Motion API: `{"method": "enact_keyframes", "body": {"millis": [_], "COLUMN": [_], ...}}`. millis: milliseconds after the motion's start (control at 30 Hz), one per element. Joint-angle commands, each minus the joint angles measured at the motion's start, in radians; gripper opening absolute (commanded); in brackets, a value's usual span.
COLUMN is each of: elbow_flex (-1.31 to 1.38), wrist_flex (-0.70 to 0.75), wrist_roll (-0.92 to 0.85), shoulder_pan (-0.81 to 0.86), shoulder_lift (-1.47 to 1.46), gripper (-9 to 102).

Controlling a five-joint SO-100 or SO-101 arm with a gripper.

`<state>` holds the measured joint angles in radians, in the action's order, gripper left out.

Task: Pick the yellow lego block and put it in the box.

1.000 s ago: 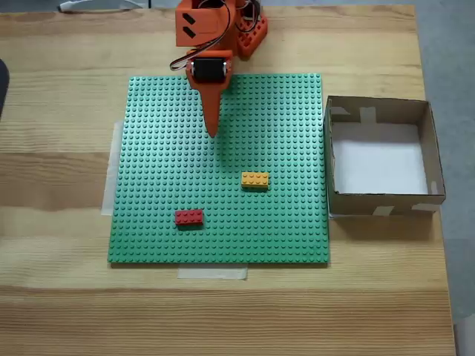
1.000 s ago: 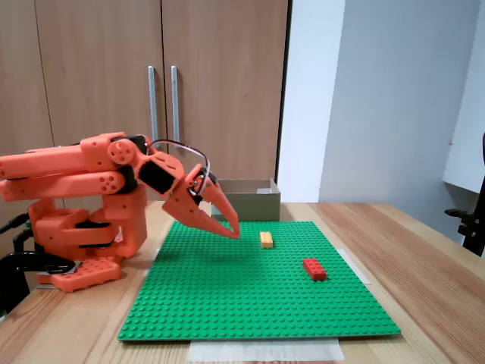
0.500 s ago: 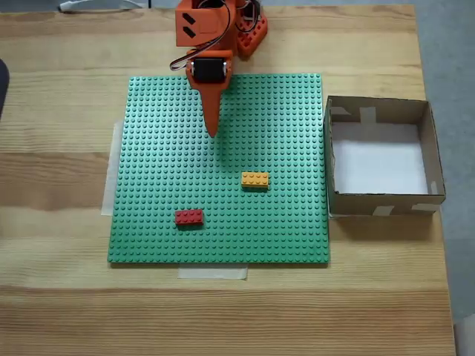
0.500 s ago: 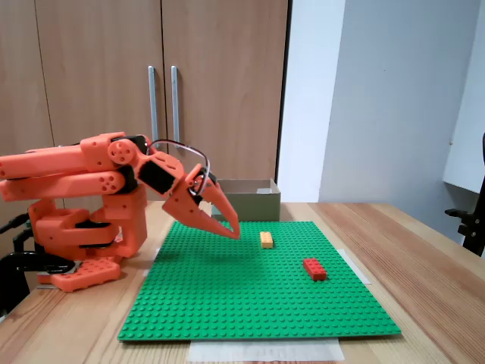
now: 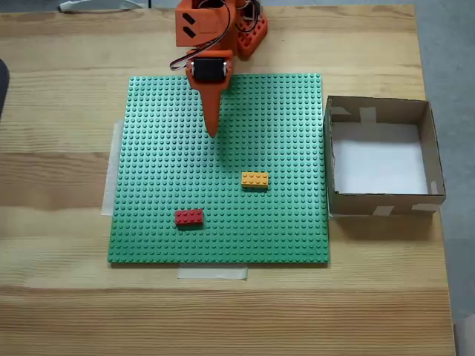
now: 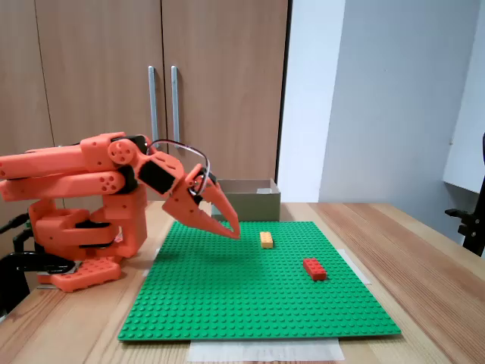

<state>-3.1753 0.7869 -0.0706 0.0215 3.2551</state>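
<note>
Since the yellow lego block [image 5: 254, 179] sits on the green baseplate [image 5: 156, 215], left of the box [image 5: 430, 148], nothing's done: gripper [image 5: 213, 132] hovers beyond it, jaws together, empty.

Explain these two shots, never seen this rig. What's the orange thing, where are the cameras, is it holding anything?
The orange thing is a small robot arm with a two-finger gripper. One fixed camera looks straight down; another stands at table height, side-on. On the wooden table lies a green studded baseplate carrying the yellow lego block and a red brick. The box sits beside the plate. The gripper is shut and holds nothing, its tips just above the plate, apart from the yellow block.
</note>
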Motion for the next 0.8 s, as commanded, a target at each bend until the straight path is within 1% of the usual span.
{"method": "enact_keyframes", "body": {"millis": [0,233,367,500,767], "elbow_flex": [-0.009,0.008,0.08,0.186,0.495], "wrist_flex": [0.002,0.026,0.12,0.193,0.336], "wrist_roll": [-0.003,0.021,0.044,0.067,0.049], "shoulder_pan": [0.0,-0.012,-0.018,-0.023,-0.054], "shoulder_lift": [0.008,-0.009,-0.011,-0.064,-0.334], "gripper": [-1,-1,-1,-1,-1]}}
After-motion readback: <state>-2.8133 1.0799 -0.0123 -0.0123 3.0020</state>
